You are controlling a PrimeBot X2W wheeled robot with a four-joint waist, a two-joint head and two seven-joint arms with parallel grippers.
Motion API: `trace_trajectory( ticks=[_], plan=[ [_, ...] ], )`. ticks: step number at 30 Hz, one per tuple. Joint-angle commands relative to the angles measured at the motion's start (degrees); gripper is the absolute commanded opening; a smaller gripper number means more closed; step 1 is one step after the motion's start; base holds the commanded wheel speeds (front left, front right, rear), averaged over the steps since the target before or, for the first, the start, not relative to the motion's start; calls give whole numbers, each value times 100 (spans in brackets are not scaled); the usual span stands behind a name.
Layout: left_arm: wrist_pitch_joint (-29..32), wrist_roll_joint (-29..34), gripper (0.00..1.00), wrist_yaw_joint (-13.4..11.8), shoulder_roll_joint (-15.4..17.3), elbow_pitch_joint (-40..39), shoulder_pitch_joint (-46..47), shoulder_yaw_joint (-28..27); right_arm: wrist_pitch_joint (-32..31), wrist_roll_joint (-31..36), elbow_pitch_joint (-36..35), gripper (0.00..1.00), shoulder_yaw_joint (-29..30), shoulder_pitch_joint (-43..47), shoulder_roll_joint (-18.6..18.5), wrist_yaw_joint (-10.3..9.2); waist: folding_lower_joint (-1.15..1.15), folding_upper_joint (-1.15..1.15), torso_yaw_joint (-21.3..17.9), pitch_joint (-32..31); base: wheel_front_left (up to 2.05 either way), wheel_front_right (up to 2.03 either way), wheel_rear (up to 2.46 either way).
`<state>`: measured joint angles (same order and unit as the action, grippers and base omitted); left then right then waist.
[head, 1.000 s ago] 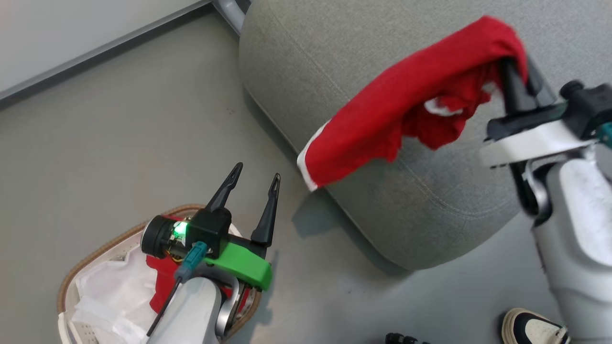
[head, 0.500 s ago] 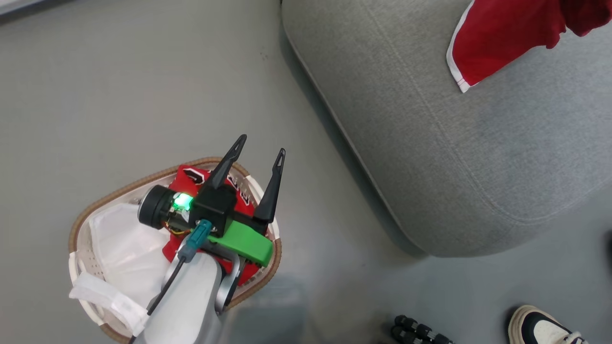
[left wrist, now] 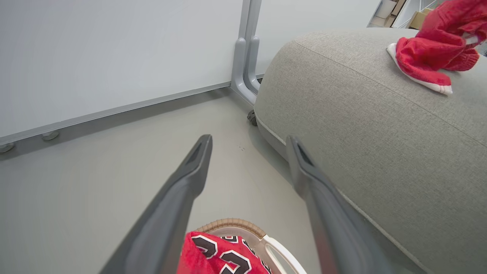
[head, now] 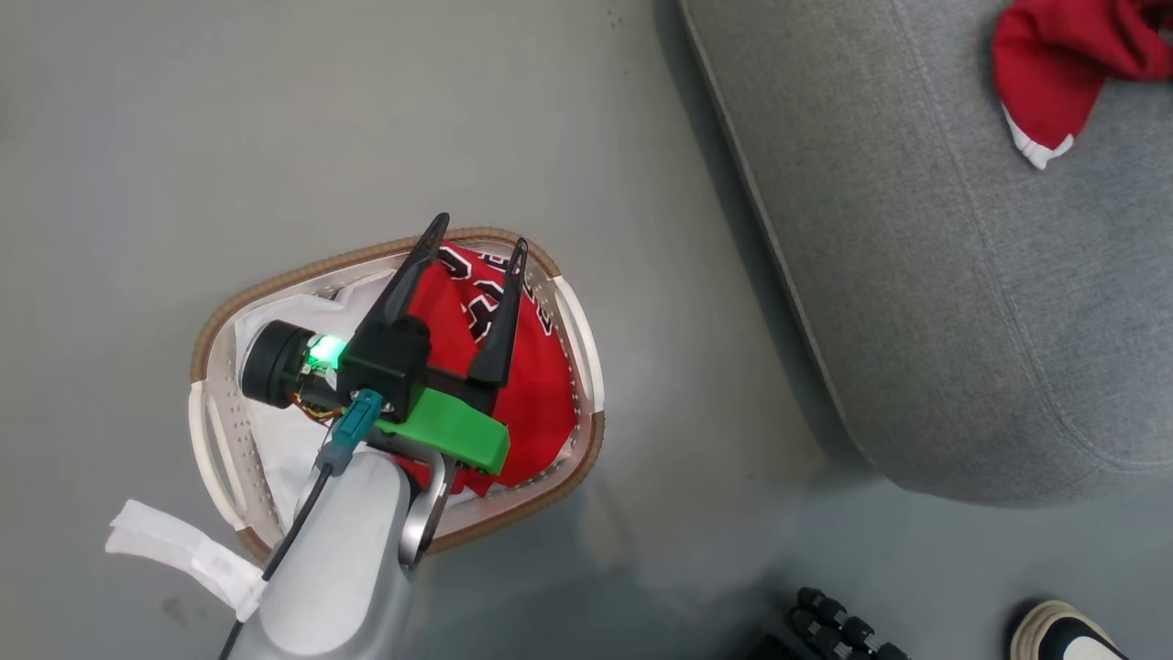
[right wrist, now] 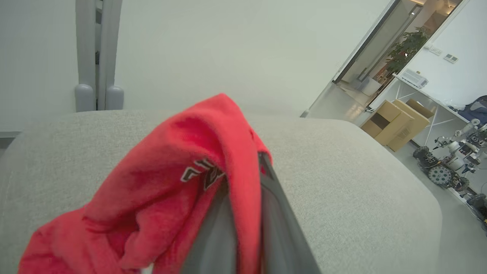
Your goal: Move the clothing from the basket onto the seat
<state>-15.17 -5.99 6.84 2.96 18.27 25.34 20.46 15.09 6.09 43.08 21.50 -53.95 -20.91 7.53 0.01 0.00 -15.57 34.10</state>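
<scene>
A red jersey (head: 536, 403) with black, white-edged numbers lies in the white basket (head: 541, 504) with the brown rim. Above it hangs my left gripper (head: 480, 232), open, with nothing between its fingers. In the left wrist view the left gripper (left wrist: 249, 140) points over the floor, with the jersey (left wrist: 220, 255) below it. A second red garment (head: 1054, 64) lies bunched on the grey seat (head: 962, 302), also seen as a red garment (left wrist: 430, 53) from the left wrist. In the right wrist view my right gripper (right wrist: 245, 171) stands over the seat (right wrist: 342, 171), jaws close together with that red garment (right wrist: 171, 182) pinched between them.
A white sheet (head: 266, 440) fills the basket's left half and a white tag hangs on my left arm's cable. The toe of a shoe (head: 1063, 632) and a black ribbed object (head: 843, 628) sit at the lower right. A grey frame leg (left wrist: 243, 57) stands behind the seat.
The head camera has swung, so the basket sits mid-picture and the seat further right. The red garment, stretched in the air before, now rests bunched on the seat. The left gripper stays open.
</scene>
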Motion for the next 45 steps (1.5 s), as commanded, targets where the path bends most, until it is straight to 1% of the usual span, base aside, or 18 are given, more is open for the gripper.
trace_trajectory(
  ticks=[1, 4, 10, 15, 19, 25, 30, 33, 37, 45],
  plan=[
    [3, 6, 100, -9, 9, -15, 18, -26, 11, 67, 75, 100, 158, 187, 82, -7, -1, 0, 117, 69, 0, 0, 0],
    [3, 16, 100, -25, 9, 7, -62, -110, 11, 236, 120, 100, 362, 594, 315, -8, -1, 0, 87, -9, 0, 0, 0],
    [3, 92, 100, -34, 23, 2, -204, -323, 11, 203, -41, 100, 705, 1313, 707, -8, -1, 0, -16, -261, 0, 0, 0],
    [2, 130, 100, -45, 19, -19, -354, -486, 11, 180, -280, 100, 657, 1907, 957, -8, -1, 0, -24, -524, 0, 0, 0],
    [3, 39, 100, -81, 10, -9, -498, -553, 11, 121, -384, 100, 531, 2339, 1128, -8, -1, 0, 22, -771, 0, 0, 0],
    [3, -122, 100, -179, 5, -126, -749, -533, 11, -25, -676, 100, -186, 2878, 1306, -8, -1, 0, 207, -1141, 0, 0, 0],
    [3, -253, 100, -334, 7, -175, -943, -640, 11, -395, -1119, 100, -825, 3066, 1424, -8, -1, 0, 402, -1422, 0, 0, 0],
    [3, -294, 100, -393, 7, -189, -1064, -755, 11, -624, -1428, 100, -1186, 3118, 1508, -8, -1, 0, 528, -1568, 0, 0, 0],
    [3, -330, 100, -451, 7, -140, -1246, -958, 11, -883, -1708, 100, -1516, 3111, 1619, -8, -1, 0, 669, -1755, 0, 0, 0],
    [3, -389, 100, -645, 4, -194, -1536, -1522, 11, -1123, -2228, 100, -2093, 3342, 1749, -8, -1, 0, 959, -2120, 0, 0, 0]
  ],
)
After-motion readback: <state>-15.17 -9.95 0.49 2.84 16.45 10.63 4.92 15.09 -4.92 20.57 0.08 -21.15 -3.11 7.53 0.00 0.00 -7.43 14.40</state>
